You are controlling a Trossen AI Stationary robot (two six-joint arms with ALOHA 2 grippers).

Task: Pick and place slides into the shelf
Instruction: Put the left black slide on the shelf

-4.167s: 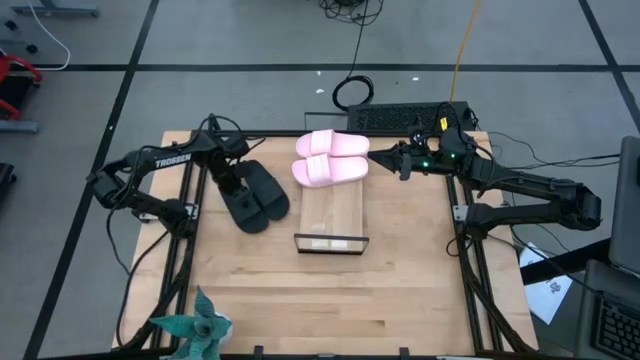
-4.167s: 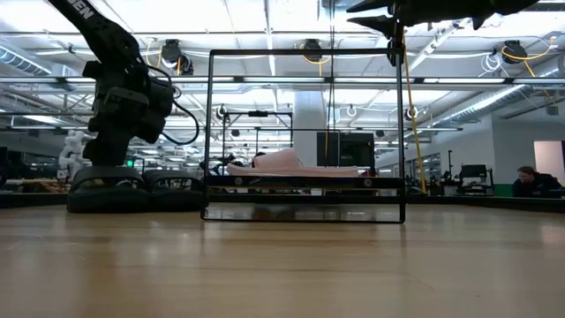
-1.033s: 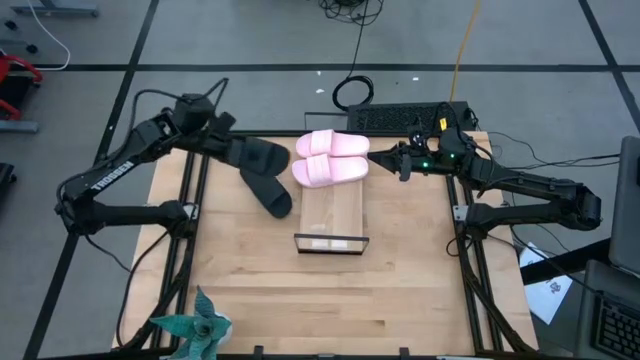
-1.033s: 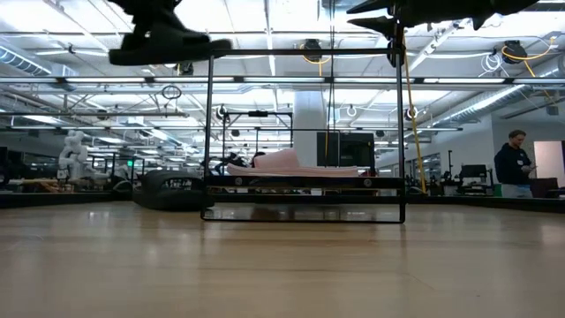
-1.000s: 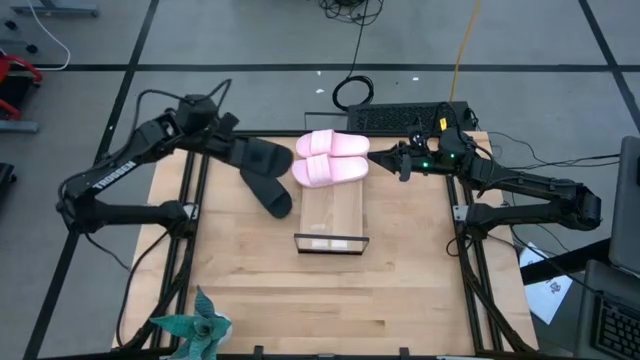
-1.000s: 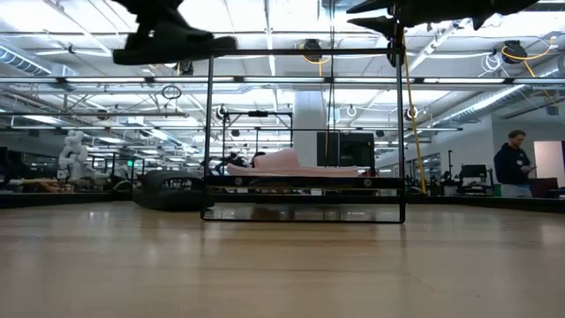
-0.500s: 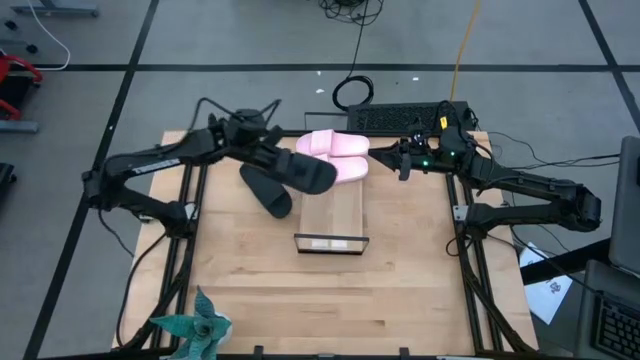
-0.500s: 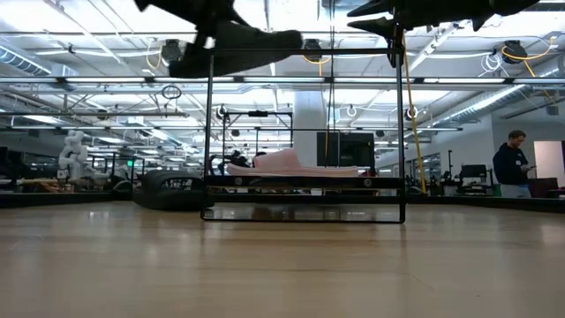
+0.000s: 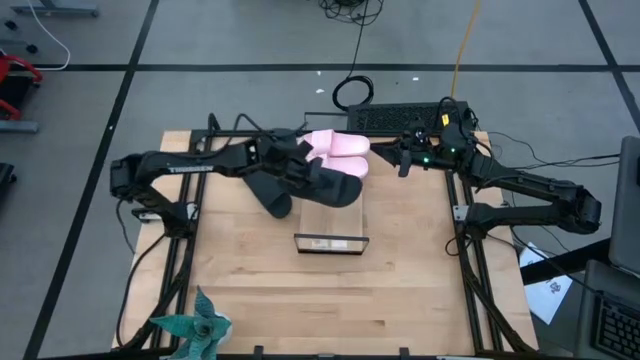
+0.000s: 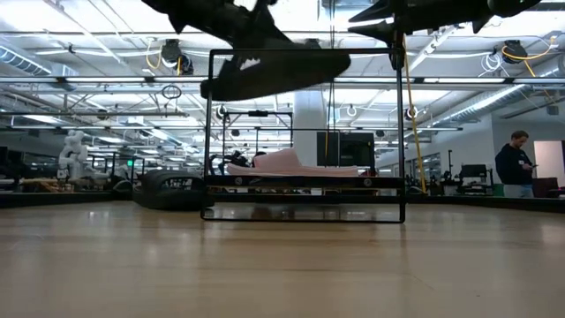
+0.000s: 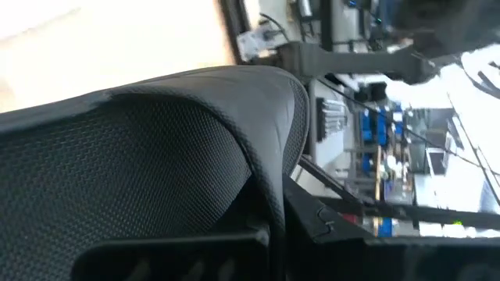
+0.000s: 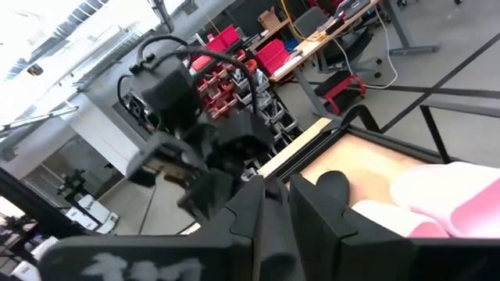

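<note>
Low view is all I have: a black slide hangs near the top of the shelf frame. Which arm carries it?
Observer: The left gripper is shut on the black slide. Its arm reaches in from the table's left side.
Operator: Is the slide over the shelf board?
Observer: Yes, it is over the middle of the shelf. Seen from above, it partly covers the pink pair.
Operator: And the right arm?
Observer: The right gripper hovers just to the right of the pink pair, off the shelf's far right corner.
</note>
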